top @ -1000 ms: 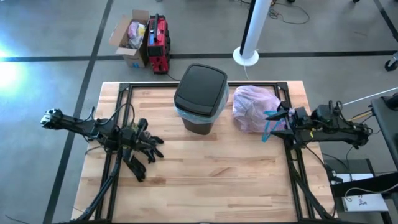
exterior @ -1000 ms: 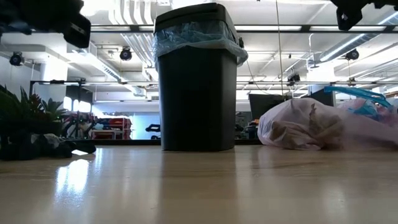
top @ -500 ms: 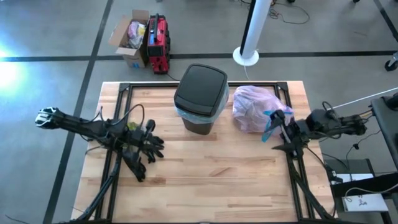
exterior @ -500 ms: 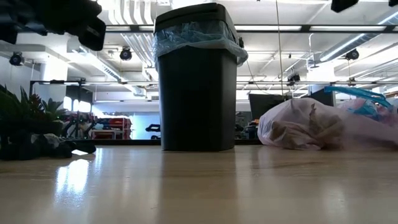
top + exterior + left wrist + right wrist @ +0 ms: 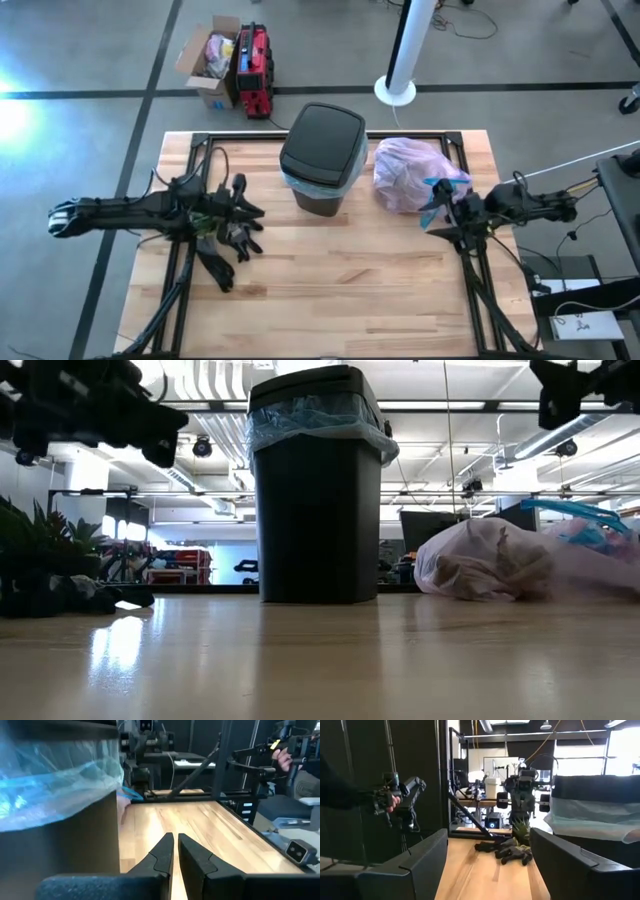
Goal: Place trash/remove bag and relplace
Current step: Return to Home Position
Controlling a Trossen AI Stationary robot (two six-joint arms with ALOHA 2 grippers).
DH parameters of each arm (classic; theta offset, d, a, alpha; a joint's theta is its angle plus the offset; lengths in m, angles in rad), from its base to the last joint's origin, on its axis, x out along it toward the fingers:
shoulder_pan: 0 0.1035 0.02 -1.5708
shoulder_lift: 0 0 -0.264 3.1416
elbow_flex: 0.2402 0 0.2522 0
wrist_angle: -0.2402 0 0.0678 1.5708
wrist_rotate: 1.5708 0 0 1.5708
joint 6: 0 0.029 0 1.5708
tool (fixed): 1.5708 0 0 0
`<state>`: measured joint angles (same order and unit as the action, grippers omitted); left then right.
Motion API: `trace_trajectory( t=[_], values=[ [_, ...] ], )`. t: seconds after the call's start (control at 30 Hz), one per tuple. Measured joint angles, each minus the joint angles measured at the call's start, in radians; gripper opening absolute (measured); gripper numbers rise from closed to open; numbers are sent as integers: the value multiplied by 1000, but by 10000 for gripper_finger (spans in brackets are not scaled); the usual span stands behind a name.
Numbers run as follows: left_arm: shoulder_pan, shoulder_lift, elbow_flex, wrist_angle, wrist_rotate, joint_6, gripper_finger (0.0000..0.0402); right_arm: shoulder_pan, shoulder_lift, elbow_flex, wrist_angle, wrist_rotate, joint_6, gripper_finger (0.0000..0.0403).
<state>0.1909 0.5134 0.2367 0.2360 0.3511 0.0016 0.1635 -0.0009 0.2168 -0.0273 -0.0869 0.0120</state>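
Note:
The pale pink bag (image 5: 408, 175) lies on its side on the table, right of the black bin (image 5: 321, 160). Brown trash (image 5: 470, 572) shows through it, and its blue drawstrings (image 5: 434, 196) stick out toward the right. A light blue liner (image 5: 315, 415) hangs over the bin's rim under a dark lid. My left gripper (image 5: 252, 210) hovers shut left of the bin, pointing level past it (image 5: 173, 846). My right gripper (image 5: 438, 212) hovers open just near of the drawstrings, with nothing between its fingers (image 5: 490, 870).
Black gloves (image 5: 232, 243) and a small plant (image 5: 521, 827) lie on the table's left part, below my left arm. Bare wood spreads over the near half of the table (image 5: 340, 300). A person's hand (image 5: 387, 800) shows in the room beyond the table.
My left gripper has swung toward the table's far edge and turned toward the bin, staying shut. My right gripper has drawn back from the drawstrings toward the near edge and come lower. Bag and bin have stayed put.

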Motion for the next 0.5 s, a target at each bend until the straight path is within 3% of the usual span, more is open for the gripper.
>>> trace_trajectory(
  t=[0.33,0.5],
  values=[
    [-7,-198,-136,33,-60,16,11,3,1,-110,79,-17,46,280],
    [-41,-273,-149,-101,-236,16,11,3,1,-180,162,-15,111,291]
  ],
)
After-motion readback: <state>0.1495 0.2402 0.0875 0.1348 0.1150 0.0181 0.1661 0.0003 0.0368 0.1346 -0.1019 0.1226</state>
